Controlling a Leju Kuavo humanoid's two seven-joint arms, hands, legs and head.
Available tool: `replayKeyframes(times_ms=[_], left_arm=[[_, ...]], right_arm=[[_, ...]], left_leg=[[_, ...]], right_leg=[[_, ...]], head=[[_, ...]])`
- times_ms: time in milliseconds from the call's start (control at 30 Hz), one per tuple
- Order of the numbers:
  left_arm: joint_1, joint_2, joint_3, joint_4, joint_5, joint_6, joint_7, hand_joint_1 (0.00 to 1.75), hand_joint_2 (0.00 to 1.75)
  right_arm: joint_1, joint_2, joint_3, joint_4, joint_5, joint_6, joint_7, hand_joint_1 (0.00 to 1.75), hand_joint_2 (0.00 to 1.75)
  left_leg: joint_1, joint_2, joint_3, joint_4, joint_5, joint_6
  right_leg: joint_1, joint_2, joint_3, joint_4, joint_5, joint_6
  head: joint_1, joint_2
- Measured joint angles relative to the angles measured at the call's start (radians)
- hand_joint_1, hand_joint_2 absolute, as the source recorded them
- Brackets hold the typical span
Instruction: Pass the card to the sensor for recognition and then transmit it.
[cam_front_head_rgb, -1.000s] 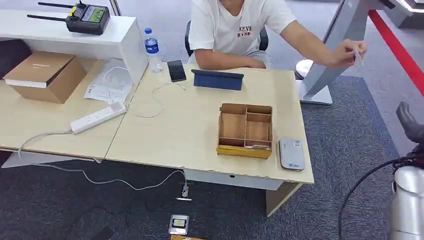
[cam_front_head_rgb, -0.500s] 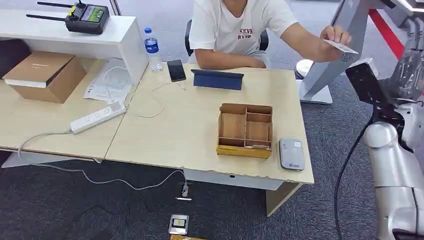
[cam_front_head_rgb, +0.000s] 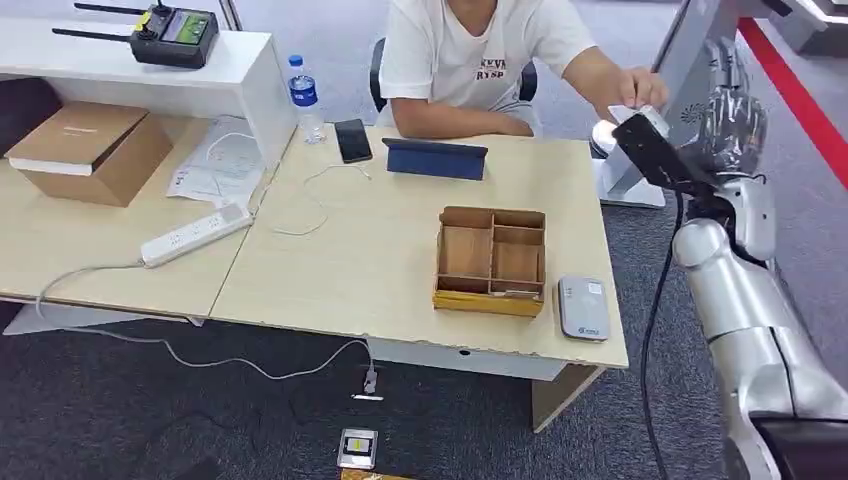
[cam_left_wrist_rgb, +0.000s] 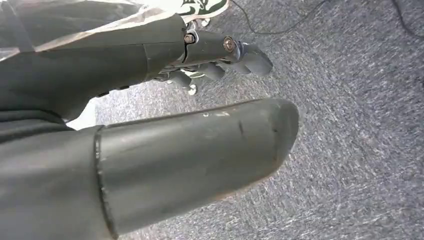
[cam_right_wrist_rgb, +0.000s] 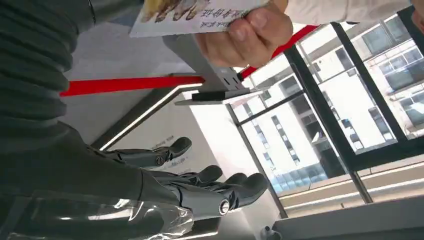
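A person's hand (cam_front_head_rgb: 636, 88) holds out a printed white card (cam_right_wrist_rgb: 192, 12) just beyond the table's far right corner. My right hand (cam_front_head_rgb: 735, 115), wrapped in clear plastic, is raised right beside it. In the right wrist view the person's fingers (cam_right_wrist_rgb: 247, 30) pinch the card, while my dark fingers (cam_right_wrist_rgb: 200, 187) are spread with nothing between them. The grey-white sensor (cam_front_head_rgb: 583, 307) lies flat at the table's front right, next to a wooden divided box (cam_front_head_rgb: 490, 262). My left hand (cam_left_wrist_rgb: 200, 150) hangs over grey carpet and holds nothing.
The seated person is behind the table (cam_front_head_rgb: 390, 260). A blue tablet case (cam_front_head_rgb: 436, 158), phone (cam_front_head_rgb: 352, 140) and water bottle (cam_front_head_rgb: 303, 95) sit along the far edge. A grey machine stand (cam_front_head_rgb: 665, 90) rises behind my right hand. A power strip (cam_front_head_rgb: 195, 235) and cardboard box (cam_front_head_rgb: 90, 150) lie left.
My right arm has moved across from the right to the person's hand. The person has brought the card down and left, close to my hand.
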Motion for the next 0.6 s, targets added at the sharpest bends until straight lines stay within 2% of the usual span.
replayKeyframes(times_ms=[500, 533, 567, 600], left_arm=[[0.002, 0.000, 0.000, 0.000, 0.000, 0.000, 0.006, 0.00, 0.00], [0.002, 0.000, 0.000, 0.000, 0.000, 0.000, 0.007, 0.00, 0.00], [0.002, 0.000, 0.000, 0.000, 0.001, 0.000, 0.008, 0.00, 0.00], [0.002, 0.000, 0.000, 0.000, 0.002, 0.000, 0.008, 0.00, 0.00]], right_arm=[[-0.018, 0.024, 0.023, 0.074, -0.006, -0.002, -0.007, 0.00, 1.75], [-0.021, 0.026, 0.023, 0.078, -0.006, -0.002, -0.008, 0.05, 1.75], [-0.024, 0.028, 0.023, 0.083, -0.006, -0.002, -0.009, 0.40, 1.75], [-0.027, 0.031, 0.024, 0.087, -0.006, -0.002, -0.010, 1.75, 1.75]], left_leg=[[0.000, 0.000, 0.000, 0.000, 0.000, 0.000], [0.000, 0.000, 0.000, 0.000, 0.000, 0.000], [0.000, 0.000, 0.000, 0.000, 0.000, 0.000], [0.000, 0.000, 0.000, 0.000, 0.000, 0.000]], right_leg=[[0.000, 0.000, 0.000, 0.000, 0.000, 0.000], [0.000, 0.000, 0.000, 0.000, 0.000, 0.000], [0.000, 0.000, 0.000, 0.000, 0.000, 0.000], [0.000, 0.000, 0.000, 0.000, 0.000, 0.000]], head=[[0.000, 0.000], [0.000, 0.000], [0.000, 0.000], [0.000, 0.000]])
